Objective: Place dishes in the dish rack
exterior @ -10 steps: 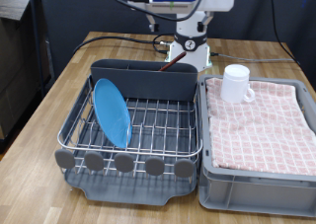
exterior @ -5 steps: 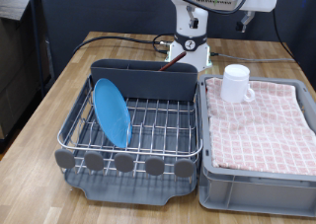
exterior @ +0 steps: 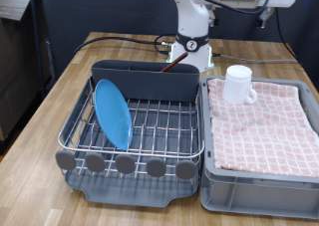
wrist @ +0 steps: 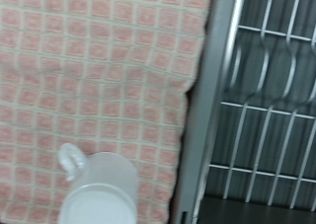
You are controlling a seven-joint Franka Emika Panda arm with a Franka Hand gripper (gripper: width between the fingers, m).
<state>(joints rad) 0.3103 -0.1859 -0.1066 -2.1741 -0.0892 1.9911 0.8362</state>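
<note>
The light-blue plate (exterior: 113, 113) stands on edge in the silver wire dish rack (exterior: 150, 126), at the exterior view's left. A reddish-brown handle, seemingly the wooden spoon (exterior: 172, 61), sticks up from the rack's tall grey back compartment (exterior: 145, 81). The white mug (exterior: 237, 85) stands upside down on the pink checked cloth (exterior: 264, 126) in the grey crate. It also shows from above in the wrist view (wrist: 99, 190). My gripper (exterior: 261, 17) is high above the mug at the exterior view's top edge, mostly cut off. No fingers show in the wrist view.
The grey crate (exterior: 259, 191) stands right beside the rack, at the exterior view's right. The robot base (exterior: 191, 49) and black cables lie behind the rack. The wooden table (exterior: 40, 136) shows to the rack's left. Rack wires (wrist: 267, 96) show beside the cloth (wrist: 99, 66).
The arm's hand has swung from above the rack's back towards the exterior view's right, to above the mug. Plate and mug have not moved.
</note>
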